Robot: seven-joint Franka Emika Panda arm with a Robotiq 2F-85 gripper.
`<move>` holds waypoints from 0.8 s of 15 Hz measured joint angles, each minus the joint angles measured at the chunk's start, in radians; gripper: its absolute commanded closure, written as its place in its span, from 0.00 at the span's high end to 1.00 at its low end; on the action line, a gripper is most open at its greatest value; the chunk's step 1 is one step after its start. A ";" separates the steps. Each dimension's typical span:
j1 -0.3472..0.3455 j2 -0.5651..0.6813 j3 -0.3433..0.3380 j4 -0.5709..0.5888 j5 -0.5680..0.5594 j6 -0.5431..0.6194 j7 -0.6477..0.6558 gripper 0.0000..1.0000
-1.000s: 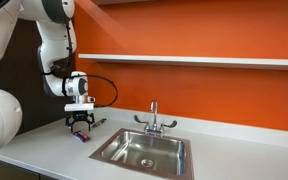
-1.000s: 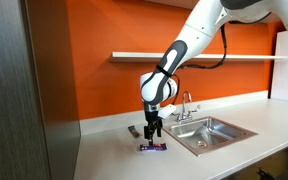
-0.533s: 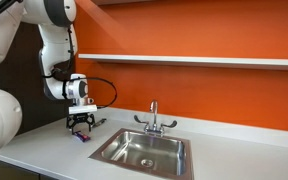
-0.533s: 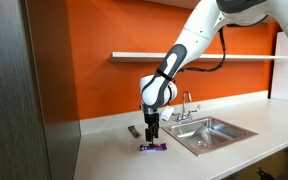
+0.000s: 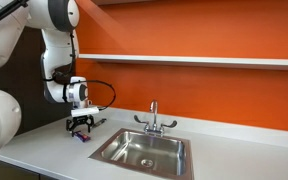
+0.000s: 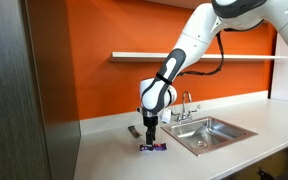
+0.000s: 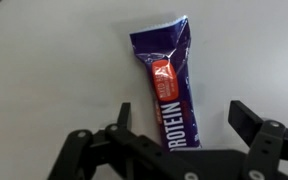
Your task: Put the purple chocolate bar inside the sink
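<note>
The purple chocolate bar [image 7: 167, 85] lies flat on the white counter, with a red label and white lettering. In the wrist view my gripper [image 7: 184, 118] is open, its two dark fingers on either side of the bar's near end, not closed on it. In both exterior views the gripper [image 5: 81, 126] [image 6: 151, 136] hangs straight down just above the bar [image 5: 82, 137] [image 6: 152, 147]. The stainless steel sink [image 5: 144, 152] [image 6: 212, 131] with its chrome faucet [image 5: 154, 118] is set in the counter beside the bar.
A slim dark bar [image 6: 133, 130] [image 5: 98, 123] lies on the counter behind the gripper near the orange wall. A white shelf [image 5: 184, 60] runs along the wall above. A dark panel [image 6: 24, 90] stands at the counter's end.
The gripper has come down a little closer to the purple bar. The bar has not moved.
</note>
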 measured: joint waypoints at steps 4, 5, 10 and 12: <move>-0.009 0.016 0.004 0.010 0.000 0.000 -0.045 1.00; -0.010 0.019 0.005 0.012 0.000 0.000 -0.056 1.00; -0.013 0.036 0.009 0.025 0.000 0.000 -0.091 1.00; -0.014 0.041 0.010 0.029 0.000 0.000 -0.099 0.78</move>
